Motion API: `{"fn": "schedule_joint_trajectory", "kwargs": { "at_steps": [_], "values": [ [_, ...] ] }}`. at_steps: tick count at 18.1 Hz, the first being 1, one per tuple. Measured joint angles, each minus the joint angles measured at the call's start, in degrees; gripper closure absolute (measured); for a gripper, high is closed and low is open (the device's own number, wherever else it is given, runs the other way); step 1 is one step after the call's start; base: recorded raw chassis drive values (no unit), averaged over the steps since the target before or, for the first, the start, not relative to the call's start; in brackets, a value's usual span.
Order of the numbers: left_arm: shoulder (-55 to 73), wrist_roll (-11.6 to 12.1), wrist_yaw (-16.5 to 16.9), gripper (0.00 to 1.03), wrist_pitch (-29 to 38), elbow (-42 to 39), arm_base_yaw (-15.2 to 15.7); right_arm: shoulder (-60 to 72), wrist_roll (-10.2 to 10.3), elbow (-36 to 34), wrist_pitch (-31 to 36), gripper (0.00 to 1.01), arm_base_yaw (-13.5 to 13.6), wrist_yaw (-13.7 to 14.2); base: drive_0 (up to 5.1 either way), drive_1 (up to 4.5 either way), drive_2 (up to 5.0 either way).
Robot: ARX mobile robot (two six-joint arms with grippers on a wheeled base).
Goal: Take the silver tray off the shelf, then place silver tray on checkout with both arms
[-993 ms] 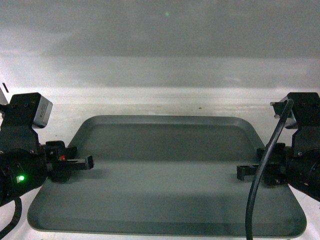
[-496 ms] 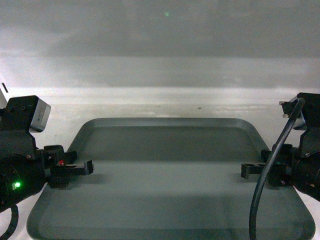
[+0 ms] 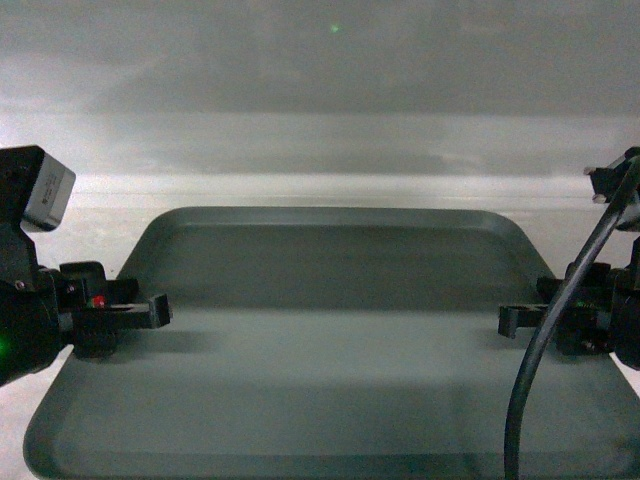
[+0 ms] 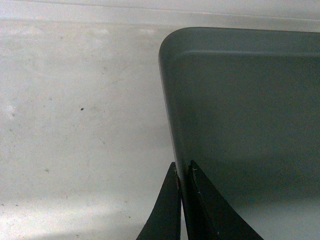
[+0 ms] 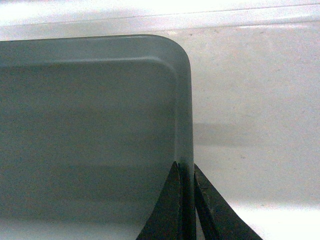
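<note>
The silver tray (image 3: 330,350) is a wide matte grey tray that fills the lower head view, above the white shelf (image 3: 320,195). My left gripper (image 3: 150,312) is shut on the tray's left rim. In the left wrist view that rim (image 4: 172,115) runs down between the two black fingers (image 4: 167,210) of the left gripper (image 4: 183,172). My right gripper (image 3: 512,320) is shut on the right rim. The right wrist view shows the tray's rim (image 5: 185,110) pinched in the right gripper (image 5: 186,167). The checkout is out of view.
The shelf's pale back panel (image 3: 320,90) rises behind the tray. White shelf board (image 4: 80,125) lies left of the tray and more board (image 5: 260,125) lies right of it. A thick black cable (image 3: 530,380) hangs in front of the right arm.
The tray has come nearer to the head camera and looks larger, its front edge still in view along the bottom of the frame. Both grippers, now shut on the rims, have moved up.
</note>
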Motion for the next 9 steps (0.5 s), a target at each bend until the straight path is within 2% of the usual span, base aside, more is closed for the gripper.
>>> {"fn": "schedule_joint_trajectory", "kwargs": {
  "at_steps": [9],
  "values": [
    [-13.73, 1.75, -1.14, 1.00, -9.42, -1.31, -1.25, -13.25, 0.02, -1.84, -10.64, 0.98, -0.13, 0.02, 0.0, 0.00, 0.0]
  ]
}}
